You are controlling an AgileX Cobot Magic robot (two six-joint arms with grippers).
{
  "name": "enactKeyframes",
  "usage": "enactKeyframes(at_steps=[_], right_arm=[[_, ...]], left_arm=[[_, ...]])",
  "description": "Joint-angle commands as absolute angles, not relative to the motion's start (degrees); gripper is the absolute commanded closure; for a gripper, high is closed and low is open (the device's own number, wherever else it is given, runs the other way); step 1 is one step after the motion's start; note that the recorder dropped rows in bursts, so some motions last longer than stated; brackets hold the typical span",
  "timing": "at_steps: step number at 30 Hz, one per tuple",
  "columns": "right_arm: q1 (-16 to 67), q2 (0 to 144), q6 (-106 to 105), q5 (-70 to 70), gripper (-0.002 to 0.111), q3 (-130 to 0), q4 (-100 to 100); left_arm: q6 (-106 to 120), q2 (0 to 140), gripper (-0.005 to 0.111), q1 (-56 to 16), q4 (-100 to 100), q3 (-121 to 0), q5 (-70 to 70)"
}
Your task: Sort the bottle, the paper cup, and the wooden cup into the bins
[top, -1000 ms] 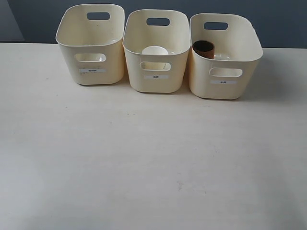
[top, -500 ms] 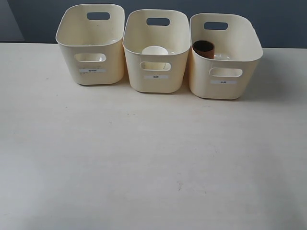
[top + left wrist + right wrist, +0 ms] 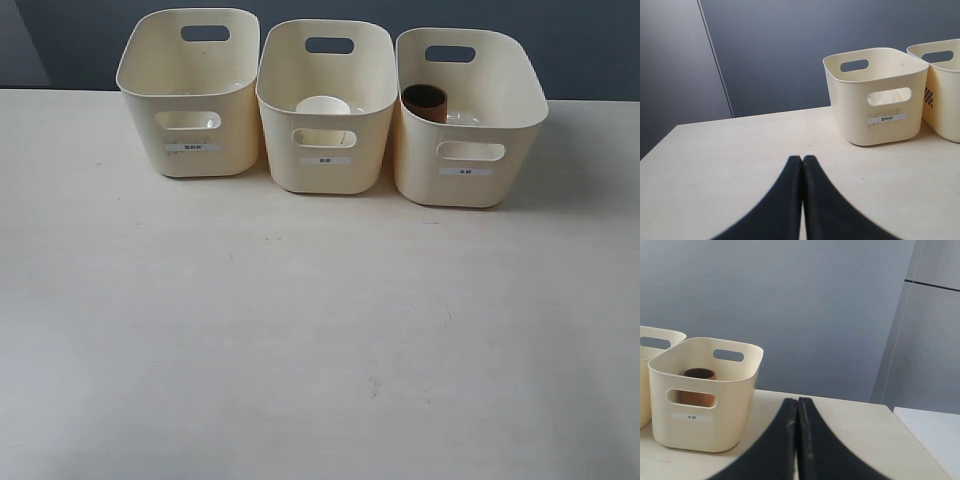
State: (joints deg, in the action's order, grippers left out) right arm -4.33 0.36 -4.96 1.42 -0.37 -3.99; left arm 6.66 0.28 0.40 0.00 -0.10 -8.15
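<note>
Three cream bins stand in a row at the table's far edge. The white paper cup (image 3: 322,104) sits upright in the middle bin (image 3: 325,178). Inside the right bin (image 3: 465,192) is the brown wooden cup (image 3: 425,100), which also shows in the right wrist view (image 3: 699,374). Only a pale glossy shape shows through the front cut-out of the left bin (image 3: 195,163); the bottle itself is not clearly seen. My left gripper (image 3: 802,159) is shut and empty, low over the table, short of the left bin (image 3: 855,117). My right gripper (image 3: 797,401) is shut and empty well short of the right bin (image 3: 735,412). Neither gripper shows in the exterior view.
The pale table (image 3: 300,330) stretches in front of the bins. A dark blue-grey wall (image 3: 580,40) stands behind them. In the right wrist view a white surface (image 3: 930,435) lies past the table's end.
</note>
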Motion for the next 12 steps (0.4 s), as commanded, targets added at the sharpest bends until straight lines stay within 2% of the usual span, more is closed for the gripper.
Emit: enactKeyframes(at_steps=[1, 12], right_arm=[[-4.65, 0.0, -4.98, 1.19, 0.109, 0.0, -4.39], [-4.65, 0.0, -4.98, 1.19, 0.109, 0.0, -3.97]], left_arm=[[6.58, 0.0, 0.107, 0.43, 0.0, 0.0, -7.84], [6.58, 0.0, 0.107, 0.43, 0.0, 0.0, -7.84]])
